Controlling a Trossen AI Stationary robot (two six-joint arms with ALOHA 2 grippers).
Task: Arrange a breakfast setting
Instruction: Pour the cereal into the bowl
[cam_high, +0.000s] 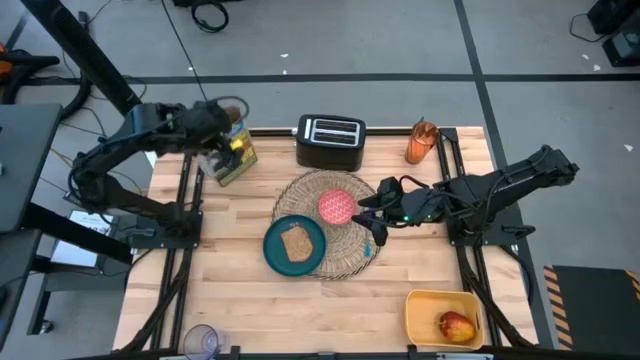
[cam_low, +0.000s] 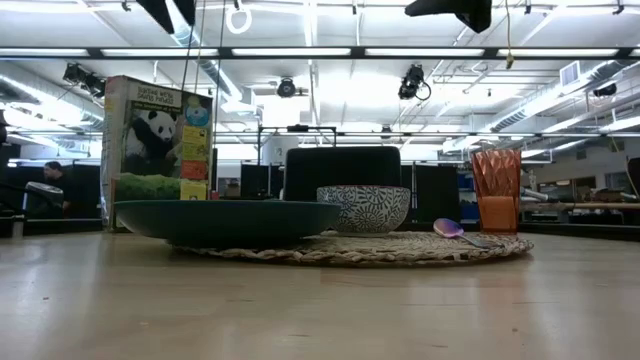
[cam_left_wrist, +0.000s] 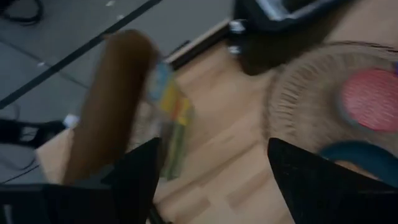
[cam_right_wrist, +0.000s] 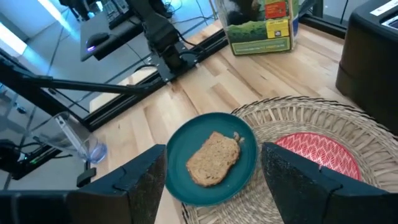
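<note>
right tool (cam_high: 372, 226) hangs over the near-right edge of the woven placemat (cam_high: 352, 260), fingers spread, gripping nothing; the blue-handled spoon (cam_high: 378, 237) lies just beneath it. pink bowl (cam_high: 337, 207) sits just beside the tool on the mat, teal plate (cam_high: 283, 257) with toast slice (cam_high: 296, 242) beyond. left tool (cam_high: 222, 140) hovers parted at the cereal box (cam_high: 234, 158), grip unclear

The large round woven wicker placemat (cam_high: 330, 225) is lying mid-table, before the black toaster (cam_high: 330, 143). The small pink bowl (cam_high: 337, 207) is sitting on it, the teal plate (cam_high: 294, 245) overlapping its left edge.
</note>
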